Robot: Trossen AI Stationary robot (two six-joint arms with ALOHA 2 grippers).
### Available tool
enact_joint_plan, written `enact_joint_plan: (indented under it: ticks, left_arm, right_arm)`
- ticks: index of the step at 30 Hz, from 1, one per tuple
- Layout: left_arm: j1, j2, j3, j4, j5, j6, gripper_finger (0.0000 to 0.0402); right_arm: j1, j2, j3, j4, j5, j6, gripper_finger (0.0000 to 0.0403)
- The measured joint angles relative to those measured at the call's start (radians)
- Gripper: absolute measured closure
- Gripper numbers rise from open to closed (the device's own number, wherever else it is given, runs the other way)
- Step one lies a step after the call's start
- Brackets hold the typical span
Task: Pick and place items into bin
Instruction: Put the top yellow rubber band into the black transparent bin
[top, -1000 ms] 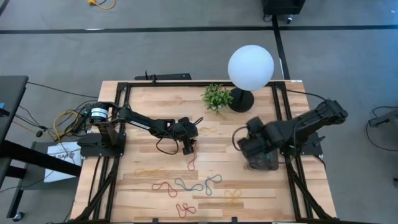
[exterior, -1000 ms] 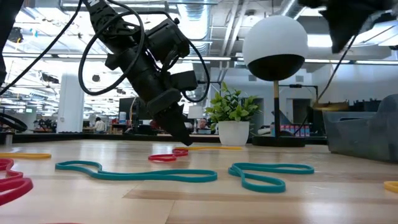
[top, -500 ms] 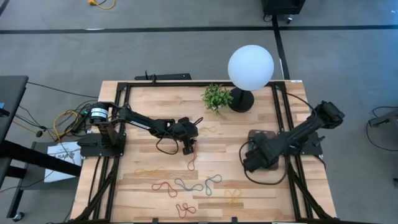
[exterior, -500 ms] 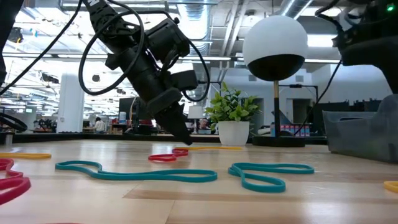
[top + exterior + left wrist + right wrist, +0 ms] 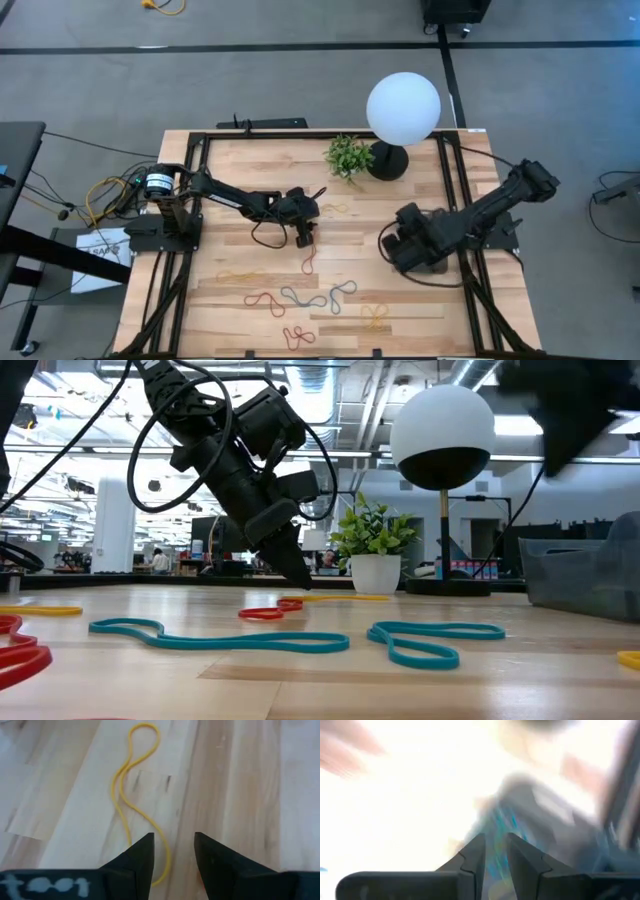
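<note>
My left gripper [image 5: 303, 238] points down, open, just above the table's middle [image 5: 297, 577]. In its wrist view the open fingers stand on either side of the near end of a yellow band [image 5: 135, 795] without touching it. A red band [image 5: 308, 262] lies just toward the near edge. Several more bands lie along the near edge: red [image 5: 265, 300], teal [image 5: 297, 296], blue [image 5: 340, 293], yellow [image 5: 375, 317]. My right gripper [image 5: 400, 243] hangs over the table's right side, blurred by motion. The dark grey bin [image 5: 585, 575] stands there, mostly covered by the right arm in the high view.
A small potted plant [image 5: 348, 155] and a globe lamp [image 5: 402, 108] on a black round base [image 5: 388, 160] stand at the far edge. A black frame rail [image 5: 450, 180] runs along the right side. Bare wood [image 5: 250, 240] lies between the left arm and the near bands.
The right arm has swung fast over the bin: first toward the near edge, then back toward the far edge and the table's middle. The left arm has kept still.
</note>
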Motion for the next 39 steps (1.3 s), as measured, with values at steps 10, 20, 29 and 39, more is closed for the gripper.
enact_joint_plan:
  ticks: [10, 20, 29, 39]
  left_arm:
    - [0.025, 0.030, 0.000, 0.001, 0.009, -0.012, 0.0272]
    - [0.023, 0.092, 0.003, 0.084, -0.001, -0.007, 0.0276]
    - [0.042, 0.095, 0.003, 0.064, 0.042, 0.000, 0.0393]
    - [0.014, -0.075, -0.003, -0.004, 0.270, 0.012, 0.0401]
  right_arm:
    - [0.009, -0.011, 0.026, 0.310, 0.451, -0.291, 0.0332]
    - [-0.001, 0.117, -0.074, 0.597, 0.515, -0.421, 0.0332]
    - [-0.008, 0.075, -0.089, 0.628, 0.560, -0.560, 0.0332]
    - [-0.041, 0.140, -0.088, 0.890, 0.300, -0.884, 0.0332]
